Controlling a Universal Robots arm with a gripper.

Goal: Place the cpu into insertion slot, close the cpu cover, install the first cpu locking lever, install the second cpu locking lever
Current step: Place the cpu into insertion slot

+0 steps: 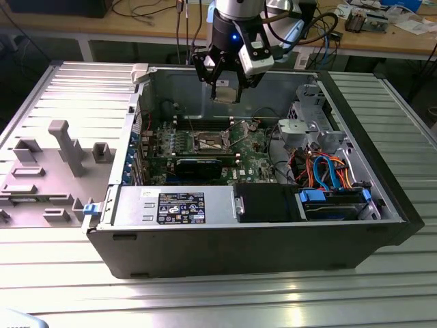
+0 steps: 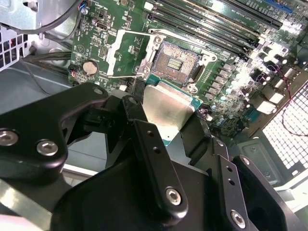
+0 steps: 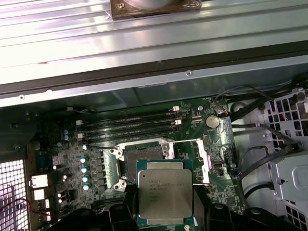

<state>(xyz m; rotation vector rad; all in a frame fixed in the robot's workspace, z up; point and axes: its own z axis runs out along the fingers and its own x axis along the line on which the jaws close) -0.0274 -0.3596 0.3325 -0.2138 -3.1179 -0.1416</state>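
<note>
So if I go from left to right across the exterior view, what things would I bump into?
Grey plastic stand with upright blocks → dark square insertion slot with a silvery rim → silvery metal drive cage.

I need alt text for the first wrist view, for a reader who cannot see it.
The pincer holds the cpu, metal top showing, over a green motherboard inside an open computer case. Just beyond the chip lies the empty insertion slot, with the cpu cover flipped open beside it.
</note>
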